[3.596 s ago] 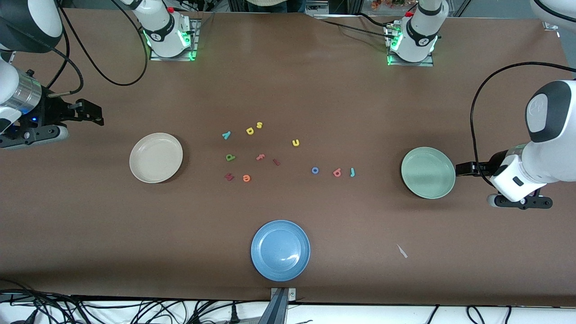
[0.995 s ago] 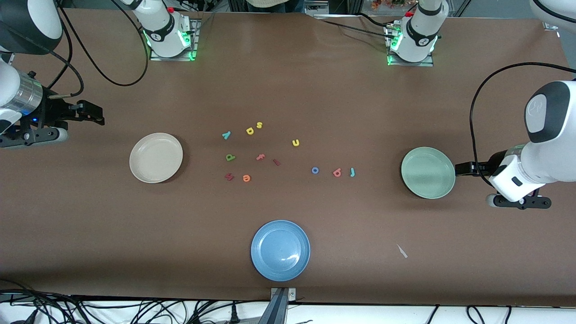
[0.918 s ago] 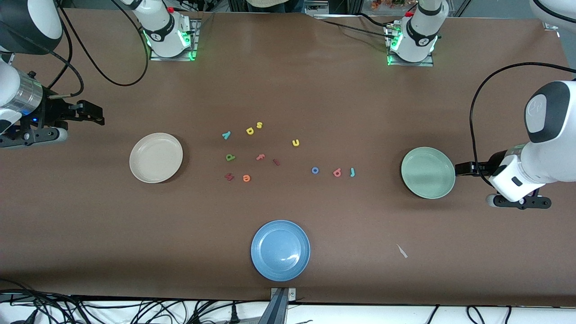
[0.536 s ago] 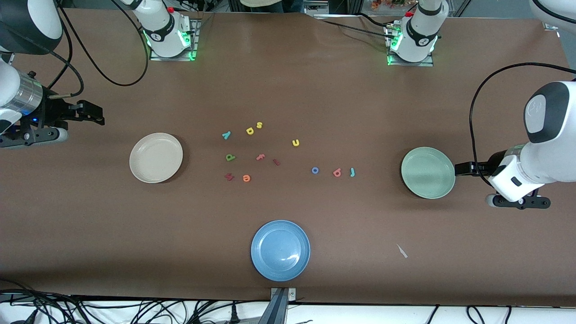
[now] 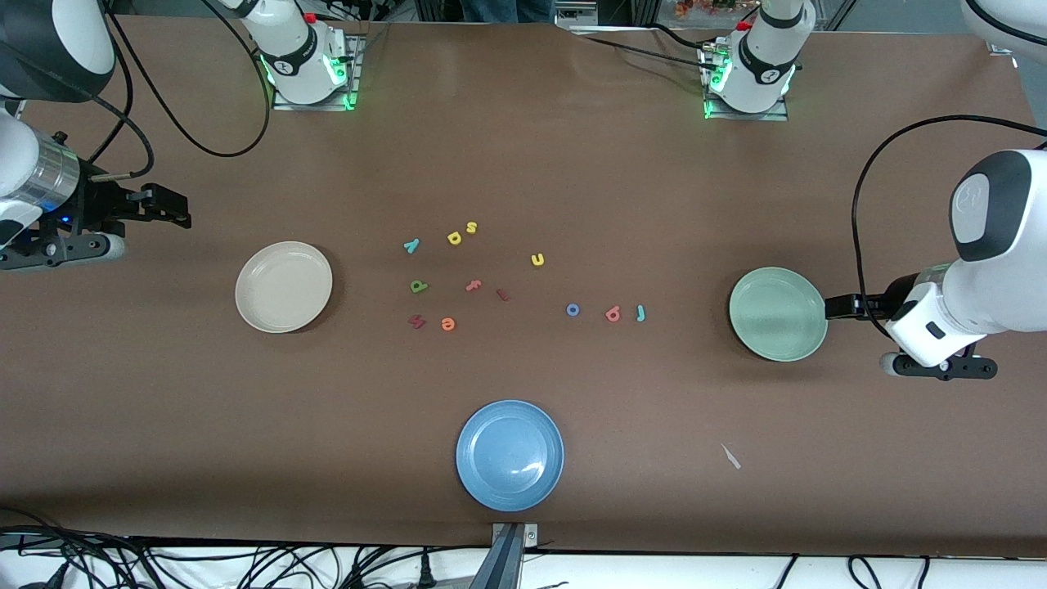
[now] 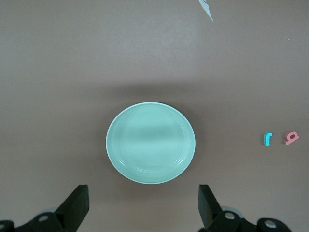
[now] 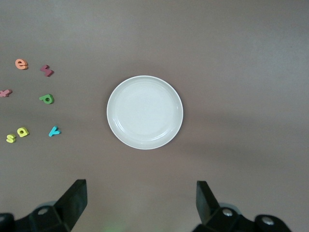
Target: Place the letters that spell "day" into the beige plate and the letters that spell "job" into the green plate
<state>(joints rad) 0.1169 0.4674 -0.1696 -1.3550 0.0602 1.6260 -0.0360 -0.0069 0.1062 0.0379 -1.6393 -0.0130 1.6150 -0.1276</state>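
Blue plate (image 5: 510,455) sits closest to the front camera. Farther than it, the j (image 5: 640,312), b (image 5: 613,313) and o (image 5: 572,309) line up toward the green plate (image 5: 778,314); the a (image 5: 418,285), y (image 5: 411,245) and d (image 5: 455,238), I think, toward the beige plate (image 5: 283,286). Left gripper (image 6: 143,205) hangs by the green plate, right gripper (image 7: 140,203) by the beige one, both spread wide, holding nothing.

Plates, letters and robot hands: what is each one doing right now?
Round cream-beige plate: empty.
Round mint-green plate: empty.
Round blue plate: empty.
Small foam letters: flat on the table, none in a plate.
Left gripper: open, holding nothing.
Right gripper: open, holding nothing.
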